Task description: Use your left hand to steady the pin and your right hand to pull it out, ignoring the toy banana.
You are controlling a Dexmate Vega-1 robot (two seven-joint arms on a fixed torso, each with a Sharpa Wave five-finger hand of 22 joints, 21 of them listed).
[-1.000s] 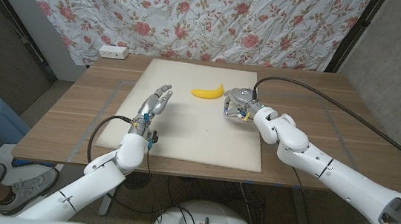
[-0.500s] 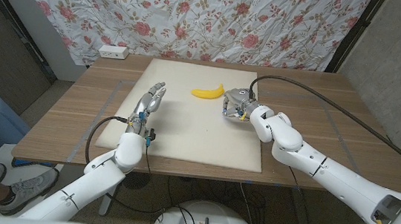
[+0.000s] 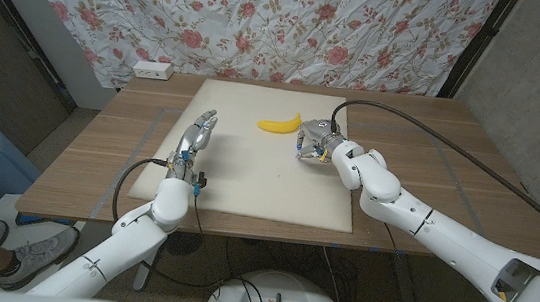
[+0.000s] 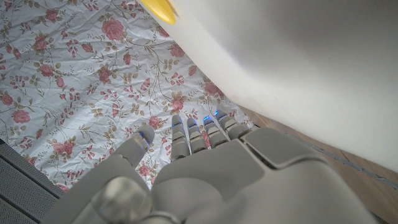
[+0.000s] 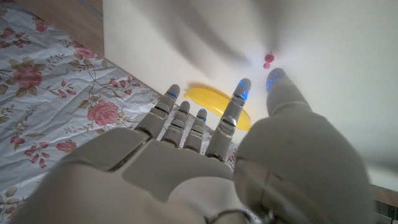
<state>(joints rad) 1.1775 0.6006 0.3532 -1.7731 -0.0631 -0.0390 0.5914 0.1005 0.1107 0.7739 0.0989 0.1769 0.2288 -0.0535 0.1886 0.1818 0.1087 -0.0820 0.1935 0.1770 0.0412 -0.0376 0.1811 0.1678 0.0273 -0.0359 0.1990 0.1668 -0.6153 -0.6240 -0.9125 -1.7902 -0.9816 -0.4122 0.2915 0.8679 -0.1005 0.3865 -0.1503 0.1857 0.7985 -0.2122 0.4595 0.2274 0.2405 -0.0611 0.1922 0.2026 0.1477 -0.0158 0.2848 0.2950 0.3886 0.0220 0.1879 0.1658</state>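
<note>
A wooden desk (image 3: 99,153) stands before a floral curtain (image 3: 264,20) and carries a white board (image 3: 248,169) that covers its middle from the far edge to the near edge. The pin (image 5: 268,60), small with a red head, sits on the white board just ahead of the right hand's fingertips in the right wrist view; in the head view it is too small to make out, and whether it stands in the board or lies on it cannot be told. The toy banana (image 3: 280,125) lies on the board toward the far edge, just beside the right hand (image 3: 317,139) on its left-hand side, untouched. The right hand hovers low over the board near the far edge; its fingers (image 5: 239,93) reach forward, spread and lightly curled, holding nothing, and contact with the pin is not evident. The left hand (image 3: 195,135) is raised over the board's left edge, well apart from the pin, fingers (image 4: 189,127) extended and close together, holding nothing and touching nothing visible. Judged status: neither step is done. The pin is not yet steadied and not yet pulled. Remaining: bring the left hand across the board to the pin to brace it, close the right fingers on the red head, then draw it out, leaving the banana alone.
</note>
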